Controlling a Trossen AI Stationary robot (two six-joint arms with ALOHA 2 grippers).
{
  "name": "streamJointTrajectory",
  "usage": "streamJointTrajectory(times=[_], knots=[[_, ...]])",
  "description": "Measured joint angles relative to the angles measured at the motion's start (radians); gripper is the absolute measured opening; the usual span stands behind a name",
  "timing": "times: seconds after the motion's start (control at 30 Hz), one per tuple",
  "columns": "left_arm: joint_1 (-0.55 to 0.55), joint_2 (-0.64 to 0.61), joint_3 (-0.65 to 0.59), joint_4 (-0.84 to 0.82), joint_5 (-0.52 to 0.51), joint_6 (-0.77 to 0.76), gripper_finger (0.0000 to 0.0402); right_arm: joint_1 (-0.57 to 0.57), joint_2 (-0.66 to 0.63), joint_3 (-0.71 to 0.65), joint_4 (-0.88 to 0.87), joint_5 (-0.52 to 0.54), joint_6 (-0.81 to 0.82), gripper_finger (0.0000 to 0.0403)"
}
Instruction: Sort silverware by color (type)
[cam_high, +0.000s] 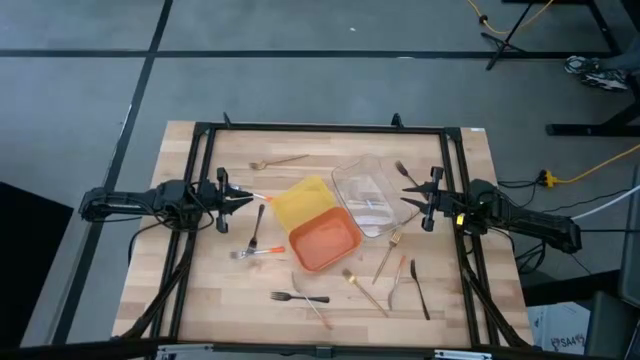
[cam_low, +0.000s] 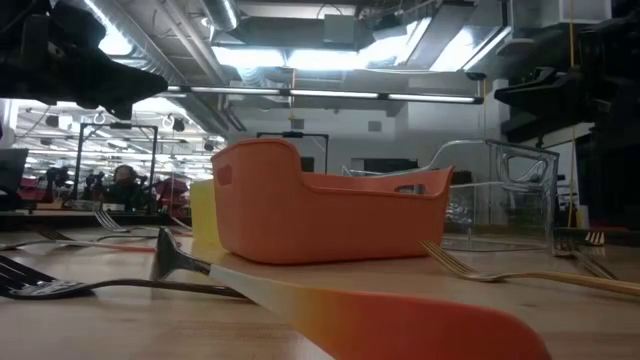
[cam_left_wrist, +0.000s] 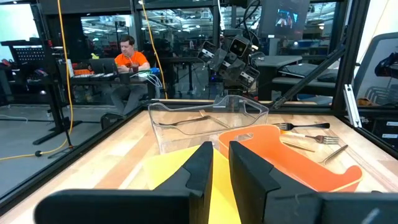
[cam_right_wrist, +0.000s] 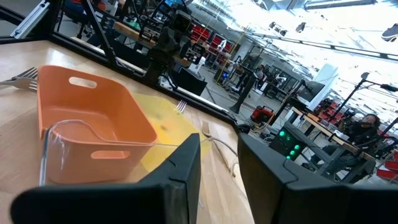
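Seen from above, a wooden table (cam_high: 200, 290) held scattered silverware. Nearest the front edge lay a black fork (cam_high: 298, 297) crossed by a light utensil (cam_high: 312, 300), with a gold fork (cam_high: 364, 292), an orange-handled utensil (cam_high: 398, 277) and a black utensil (cam_high: 419, 289) to the right of them. Farther in, a gold fork (cam_high: 388, 254) lay just right of the orange tray (cam_high: 322, 240), and an orange-handled fork (cam_high: 257, 252) crossed a black fork (cam_high: 258, 228) on the tray's left. The yellow tray (cam_high: 300, 200) and clear tray (cam_high: 368, 195) sat touching behind the orange one, with no cutlery inside the clear one. The left gripper (cam_high: 247, 197) hovered at the left side, its fingers slightly apart and empty, pointing at the yellow tray. The right gripper (cam_high: 410, 195) waited opposite, fingers apart, beside the clear tray, near a black fork (cam_high: 406, 173). Farthest back lay a gold fork (cam_high: 278, 161).
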Motion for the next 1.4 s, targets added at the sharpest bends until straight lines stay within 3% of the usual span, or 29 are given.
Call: streamJointTrajectory(times=[0.5,0.93,1.17,1.4], knots=[[0.000,0.000,0.000,0.000,0.000,0.000,0.0046,0.000,0.000,0.000,0.002,0.000,0.007,0.0099],[0.000,0.000,0.000,0.000,0.000,0.000,0.0046,0.000,0.000,0.000,0.003,-0.003,0.612,0.0099],[0.000,0.000,0.000,0.000,0.000,0.000,0.0046,0.000,0.000,0.000,0.013,-0.003,0.822,0.0099],[0.000,0.000,0.000,0.000,0.000,-0.001,0.0046,0.000,0.000,0.000,0.199,0.108,1.037,0.0099]])
